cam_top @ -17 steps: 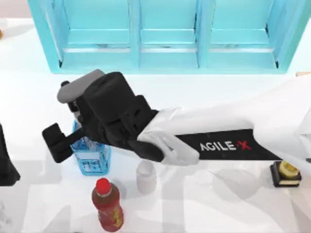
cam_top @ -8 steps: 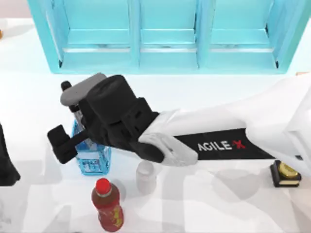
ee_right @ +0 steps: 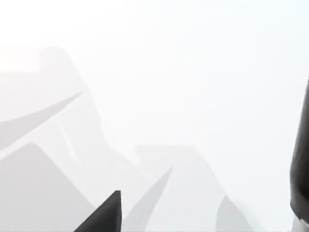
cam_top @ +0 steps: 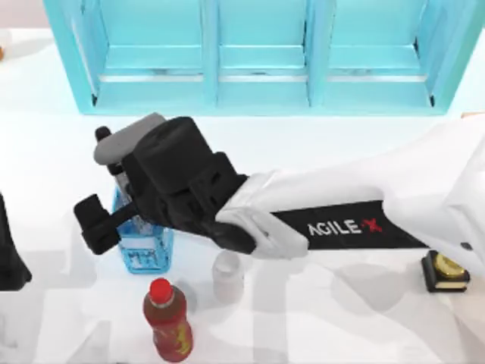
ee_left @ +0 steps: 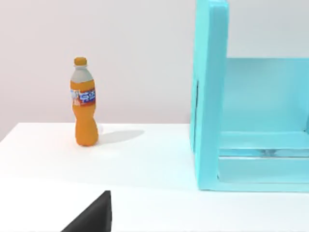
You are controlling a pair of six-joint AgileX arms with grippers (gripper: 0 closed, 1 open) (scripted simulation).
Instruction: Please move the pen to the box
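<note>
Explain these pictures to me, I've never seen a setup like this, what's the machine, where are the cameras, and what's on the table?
This is a rendered simulation of two AgileX robot arms at a white table. One picture looks down from above; the other two come from cameras on each arm's wrist.

From above, the right arm reaches across the table from the right, above a small blue mesh basket. Its own camera shows a pen held in the right pincer, as a dark shape at the picture's right edge. The left arm sits parked at the table's left edge.

On the table are a turquoise cabinet at the back, a red-capped bottle, a small white bottle and a black-and-yellow item on the right. The left wrist camera looks at an orange bottle beside the cabinet.
</note>
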